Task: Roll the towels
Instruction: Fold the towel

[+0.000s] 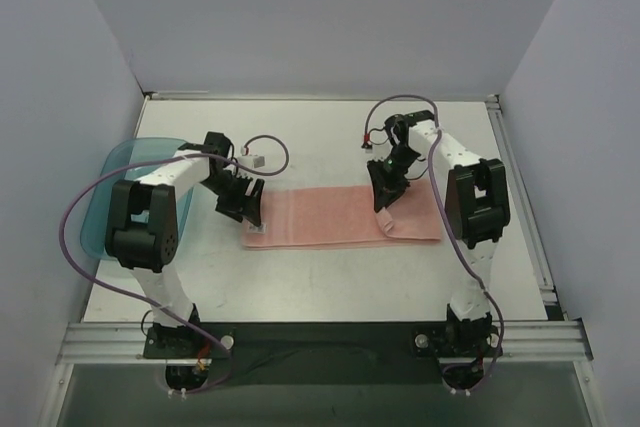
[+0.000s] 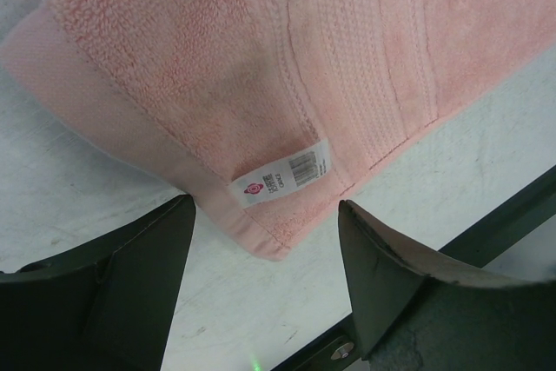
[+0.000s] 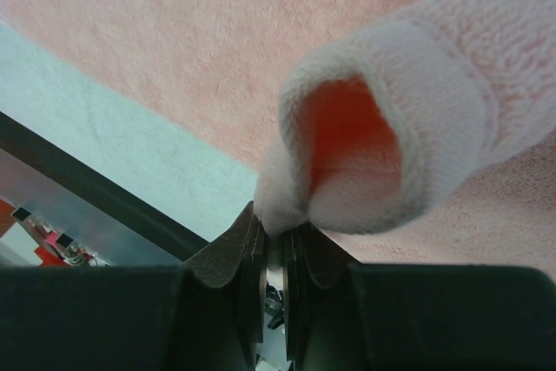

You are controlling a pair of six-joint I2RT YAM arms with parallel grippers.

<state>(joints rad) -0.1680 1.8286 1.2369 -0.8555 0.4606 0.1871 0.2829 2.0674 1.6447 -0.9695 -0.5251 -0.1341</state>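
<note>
My right gripper (image 3: 274, 232) is clamped on the towel (image 3: 174, 58). The fingers are pressed together on a pinch of its edge, and that edge has curled up into an open loop just above the jaws, with the inside of the fold glowing a deeper pink. From overhead, that pinch sits near the right end of the cloth, with a small raised roll under the gripper.

My left gripper (image 2: 265, 206) has its jaws wide apart and holds nothing. It hangs over the towel's left end, and in the wrist view the near corner and its small white label (image 2: 282, 178) lie between the two fingers. I cannot tell whether the fingertips touch the cloth.

The rest of the towel lies flat on the white table (image 1: 320, 287), stretched left to right between the two arms. A teal tray (image 1: 110, 177) sits at the table's left edge, behind the left arm and well apart from the towel.
</note>
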